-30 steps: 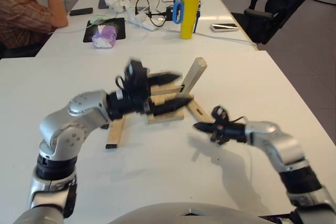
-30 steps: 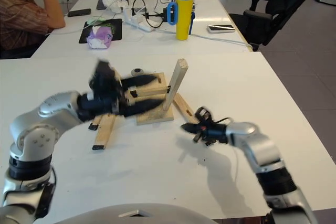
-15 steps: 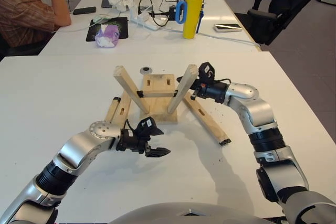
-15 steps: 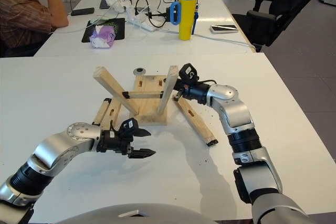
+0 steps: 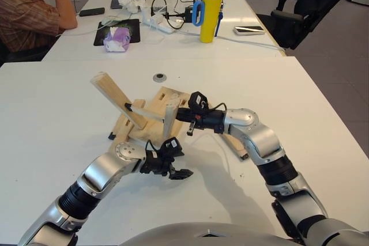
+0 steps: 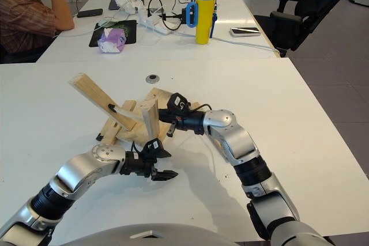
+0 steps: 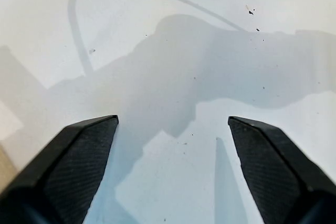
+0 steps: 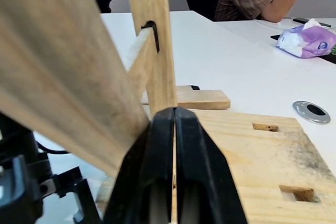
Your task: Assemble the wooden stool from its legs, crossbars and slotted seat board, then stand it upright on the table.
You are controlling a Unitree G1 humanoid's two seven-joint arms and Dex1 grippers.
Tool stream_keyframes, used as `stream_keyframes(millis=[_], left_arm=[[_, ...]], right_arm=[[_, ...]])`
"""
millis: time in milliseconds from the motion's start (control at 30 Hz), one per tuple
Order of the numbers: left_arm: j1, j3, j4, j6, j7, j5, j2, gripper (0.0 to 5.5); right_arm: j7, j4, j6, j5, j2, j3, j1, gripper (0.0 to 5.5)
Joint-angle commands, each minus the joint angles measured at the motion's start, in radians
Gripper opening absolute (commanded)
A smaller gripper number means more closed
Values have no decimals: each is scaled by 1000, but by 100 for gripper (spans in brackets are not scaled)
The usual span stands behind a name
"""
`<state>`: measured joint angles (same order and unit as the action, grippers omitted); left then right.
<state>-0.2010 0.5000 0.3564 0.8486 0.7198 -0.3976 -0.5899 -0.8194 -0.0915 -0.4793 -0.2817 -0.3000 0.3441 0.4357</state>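
Right pincer [image 8: 174, 116], pressed together at the tilted leg frame [image 5: 117, 97], apparently pushing it sideways, turning it together with the slotted seat board [image 8: 247, 150]; left pincer [image 7: 172, 120], spread over the counter [image 5: 288, 84], should brace it next.

Tilted legs [image 5: 115, 97] block seat board [image 8: 247, 145]; table [image 5: 219, 194] frt bare.

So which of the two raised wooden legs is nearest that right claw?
The nearly upright leg, right at the right claw; the other raised leg slants away to the left, farther off.
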Motion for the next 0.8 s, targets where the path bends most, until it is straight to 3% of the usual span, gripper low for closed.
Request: stream_keyframes(millis=[33,300,533,800], left_arm=[[16,-11,-29,5,-8,38,-16,392],[18,-15,-26,8,11,49,-34,392],[32,-21,3,17,41,45,-66,392],[47,-62,49,43,64,38,-126,392]], right_arm=[[-17,-98,-70,-12,6,58,-7,0],[-18,-144,-128,-24,18,76,19,0],[27,250,101,198,-95,44,147,0],[5,550,323,308,-45,69,206,0]])
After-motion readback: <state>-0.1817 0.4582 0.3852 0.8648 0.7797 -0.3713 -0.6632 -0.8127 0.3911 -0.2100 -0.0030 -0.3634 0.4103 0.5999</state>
